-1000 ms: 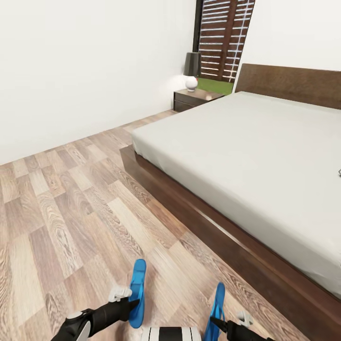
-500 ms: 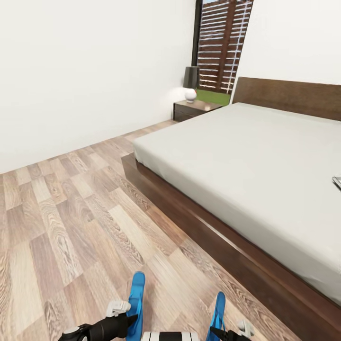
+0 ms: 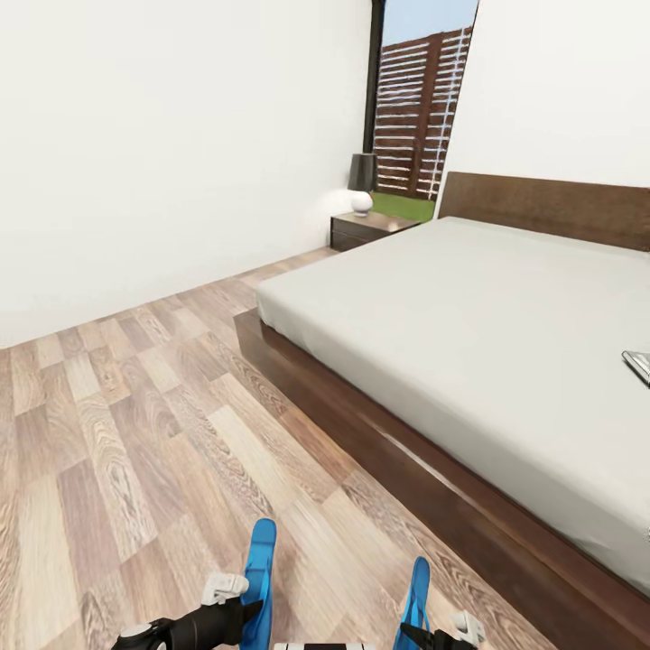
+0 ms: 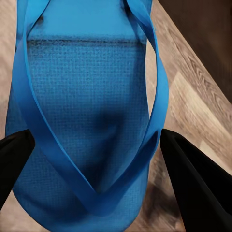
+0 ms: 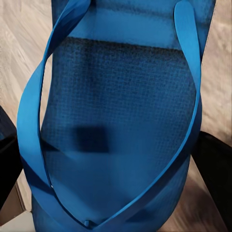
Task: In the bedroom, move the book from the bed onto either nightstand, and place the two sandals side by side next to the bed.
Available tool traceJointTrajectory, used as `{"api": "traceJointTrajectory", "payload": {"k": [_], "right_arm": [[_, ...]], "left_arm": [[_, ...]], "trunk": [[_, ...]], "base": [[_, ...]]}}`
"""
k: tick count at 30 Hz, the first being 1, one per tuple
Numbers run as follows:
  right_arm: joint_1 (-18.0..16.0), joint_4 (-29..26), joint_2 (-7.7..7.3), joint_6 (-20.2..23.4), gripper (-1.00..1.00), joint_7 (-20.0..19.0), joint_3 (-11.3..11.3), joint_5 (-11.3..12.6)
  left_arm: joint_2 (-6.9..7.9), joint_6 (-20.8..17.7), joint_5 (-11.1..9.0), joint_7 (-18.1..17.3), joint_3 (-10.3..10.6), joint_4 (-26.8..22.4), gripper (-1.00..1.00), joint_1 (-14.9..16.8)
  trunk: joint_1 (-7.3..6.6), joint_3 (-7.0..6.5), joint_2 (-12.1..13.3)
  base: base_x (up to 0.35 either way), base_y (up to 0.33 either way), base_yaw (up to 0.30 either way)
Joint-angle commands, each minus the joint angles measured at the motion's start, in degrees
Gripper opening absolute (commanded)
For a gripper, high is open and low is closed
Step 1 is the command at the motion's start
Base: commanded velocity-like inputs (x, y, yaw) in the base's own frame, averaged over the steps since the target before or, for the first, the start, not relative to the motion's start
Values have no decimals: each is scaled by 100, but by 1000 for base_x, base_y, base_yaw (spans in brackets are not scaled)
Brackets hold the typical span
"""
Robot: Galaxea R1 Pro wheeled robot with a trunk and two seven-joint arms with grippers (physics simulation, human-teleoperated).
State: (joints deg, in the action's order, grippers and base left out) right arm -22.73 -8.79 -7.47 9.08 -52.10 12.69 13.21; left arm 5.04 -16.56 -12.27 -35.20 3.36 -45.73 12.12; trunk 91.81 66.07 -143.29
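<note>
Blue sandals, one clamped in each claw, beside the bed (image 3: pixel 469 334).
Left claw (image 3: pixel 253 607) grips the left sandal (image 3: pixel 260 578), right claw (image 3: pixel 417 632) the right sandal (image 3: pixel 416 591); book (image 3: pixel 639 364) lies on the mattress's far side; nightstand (image 3: pixel 363 230) by the headboard.

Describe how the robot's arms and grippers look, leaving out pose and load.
In the head view, the left arm is a glossy black tube with a grey joint ring, ending in a small white block beside the left gripper. The right gripper has the same black finish with a white block. In the wrist views, the fingers are plain matte black wedges. No cables or markings show.
</note>
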Motion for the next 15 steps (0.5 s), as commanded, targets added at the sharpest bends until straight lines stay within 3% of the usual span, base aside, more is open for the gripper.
{"api": "traceJointTrajectory", "payload": {"k": [1, 5, 15], "right_arm": [[-1, 0, 0, 59, -100, -18, 14, 23], [-2, 7, 0, 59, -100, -13, 14, 23], [-2, 9, 0, 58, -100, -5, 14, 23]], "left_arm": [[5, -50, -56, 5, 15, -2, -100, 1], [5, -49, -56, 3, 15, 2, -100, 1], [5, -49, -57, 5, 15, 27, -100, 1]], "trunk": [[-3, -18, 0], [-16, -106, 10], [-236, -286, 411]], "base": [[0, 0, 0], [0, 0, 0], [0, 0, 0]]}}
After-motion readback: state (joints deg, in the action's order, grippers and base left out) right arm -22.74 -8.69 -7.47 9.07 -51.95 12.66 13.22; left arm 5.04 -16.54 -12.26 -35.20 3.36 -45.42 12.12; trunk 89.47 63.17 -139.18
